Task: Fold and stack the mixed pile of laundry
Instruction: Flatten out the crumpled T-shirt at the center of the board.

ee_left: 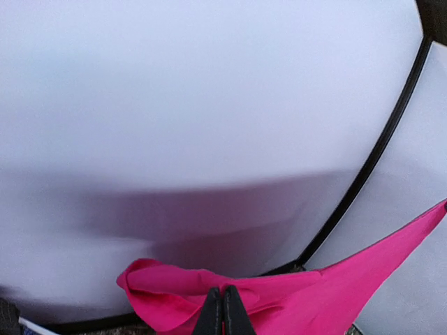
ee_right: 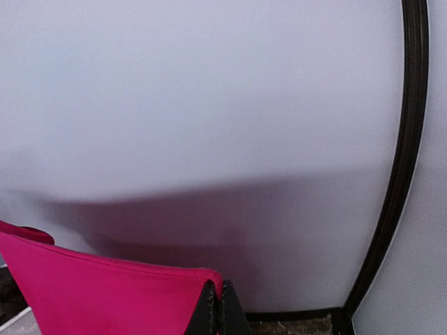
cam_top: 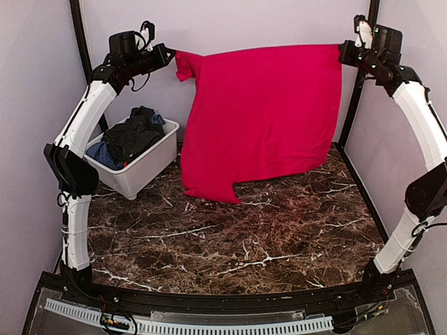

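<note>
At the far left, a white bin (cam_top: 143,174) sits on the dark marbled worktop (cam_top: 244,244) beside the left arm (cam_top: 84,122). It holds the rest of the laundry pile: a dark pinstriped shirt (cam_top: 136,136) heaped on top and a blue checked garment (cam_top: 103,155) at the bin's left end. Above the bin, the left jaws are raised high and pinched shut on a bunched upper corner of the red cloth (cam_top: 262,118). The cloth hangs spread like a curtain before the back wall, its top edge taut and its lower edge draping onto the worktop just right of the bin. At the upper right, the right jaws are clamped shut on the cloth's other top corner, with the right arm (cam_top: 419,118) reaching up.
</note>
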Robot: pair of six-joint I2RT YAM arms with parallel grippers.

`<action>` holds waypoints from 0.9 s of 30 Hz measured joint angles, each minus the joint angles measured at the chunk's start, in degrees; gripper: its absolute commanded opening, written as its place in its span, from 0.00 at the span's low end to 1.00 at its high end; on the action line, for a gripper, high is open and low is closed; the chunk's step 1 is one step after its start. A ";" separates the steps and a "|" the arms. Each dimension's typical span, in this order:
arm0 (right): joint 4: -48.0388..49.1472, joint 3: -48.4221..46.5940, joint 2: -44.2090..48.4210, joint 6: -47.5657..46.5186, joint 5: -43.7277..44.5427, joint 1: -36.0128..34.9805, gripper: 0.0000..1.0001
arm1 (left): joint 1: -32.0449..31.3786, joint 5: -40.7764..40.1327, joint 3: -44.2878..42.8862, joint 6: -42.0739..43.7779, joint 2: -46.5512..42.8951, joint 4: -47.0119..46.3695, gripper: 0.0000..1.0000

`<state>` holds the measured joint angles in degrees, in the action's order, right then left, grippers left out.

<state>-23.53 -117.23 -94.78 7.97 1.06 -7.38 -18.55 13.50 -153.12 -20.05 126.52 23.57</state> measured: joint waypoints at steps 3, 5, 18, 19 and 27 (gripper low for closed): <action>1.05 -8.48 -0.66 -0.02 -3.48 -0.07 0.00 | 1.07 2.51 -1.75 -1.86 -1.55 -4.68 0.00; 3.98 -8.81 1.88 -0.13 -5.51 -0.07 0.00 | 1.09 4.39 0.57 -2.10 -5.03 -7.61 0.00; 11.58 57.00 27.23 6.69 -12.02 -0.74 0.00 | -8.39 6.62 67.01 7.61 -38.73 -14.53 0.00; 9.53 61.53 28.28 7.65 -11.87 -0.96 0.00 | -9.97 6.23 71.80 8.11 -39.30 -13.77 0.00; -0.22 77.15 44.37 16.13 -12.63 -2.01 0.53 | -20.11 1.20 93.02 8.92 -38.56 -4.52 0.23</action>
<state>-23.75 -40.07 -50.41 24.10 -11.57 -9.39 -38.65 14.70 -60.10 -11.14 87.96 19.05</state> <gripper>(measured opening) 0.053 0.026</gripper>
